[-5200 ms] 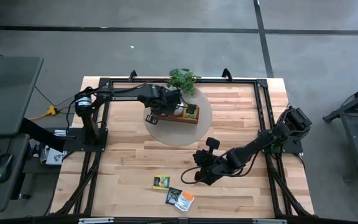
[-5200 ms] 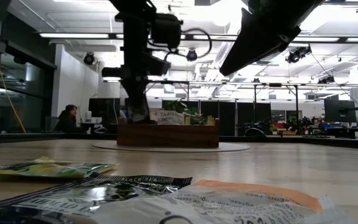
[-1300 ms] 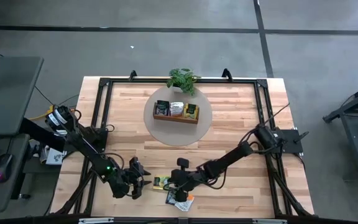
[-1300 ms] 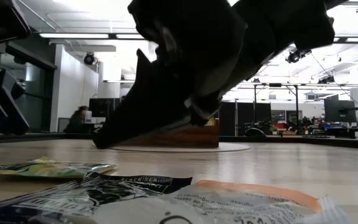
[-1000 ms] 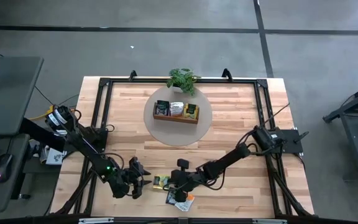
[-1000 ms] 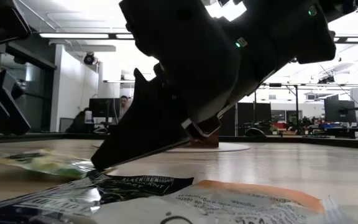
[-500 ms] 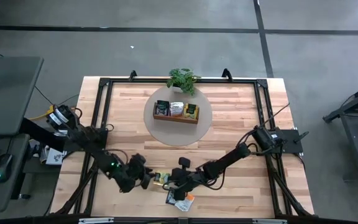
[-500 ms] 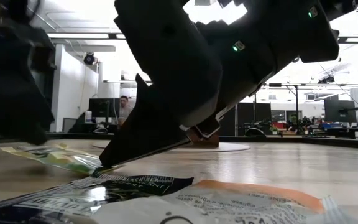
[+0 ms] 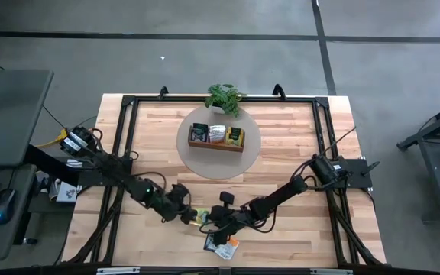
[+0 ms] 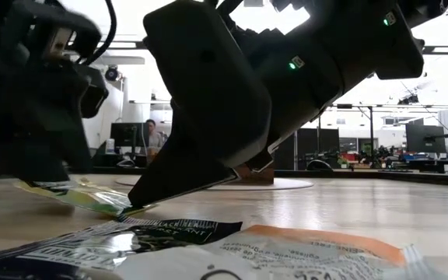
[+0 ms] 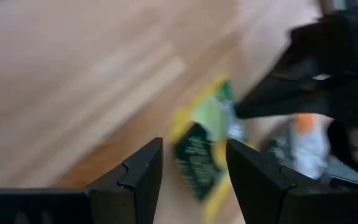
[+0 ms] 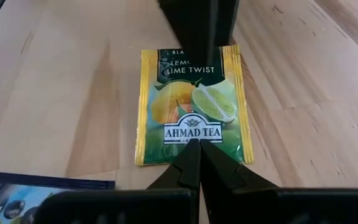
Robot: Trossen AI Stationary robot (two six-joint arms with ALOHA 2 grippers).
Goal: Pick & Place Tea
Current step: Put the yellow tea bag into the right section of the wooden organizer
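A yellow-green tea sachet [image 12: 193,102] lies near the table's front edge [image 9: 198,218]. My right gripper [image 12: 199,152] is shut, with its tips on the sachet's edge. In the low view the sachet's left end [image 10: 49,189] stands off the table. My left gripper [image 9: 188,216] is open at the sachet's opposite edge; the sachet [image 11: 201,152] shows between its fingers in the left wrist view. I cannot tell whether those fingers touch it. A dark sachet [image 10: 138,235] and an orange-white one [image 10: 309,247] lie just nearer the front edge. My right gripper presses its shut fingertips on the yellow-green sachet's edge nearest to it [image 12: 191,157]. The fingers slant down from the table's right side. That end [image 10: 134,208] stays on the table while the opposite end is raised. I cannot tell whether my left gripper touches the sachet.
A brown wooden tray [image 9: 216,146] with sachets in it stands on a round grey mat [image 9: 247,156] at the far middle, with a small green plant [image 9: 224,98] behind it. Bare tabletop lies left and right of the grippers.
My left gripper has swung toward the table's right, up to the yellow-green sachet, and has rolled about its own axis, staying open. The sachet's left end has tipped up off the table while the end under my right gripper has stayed down.
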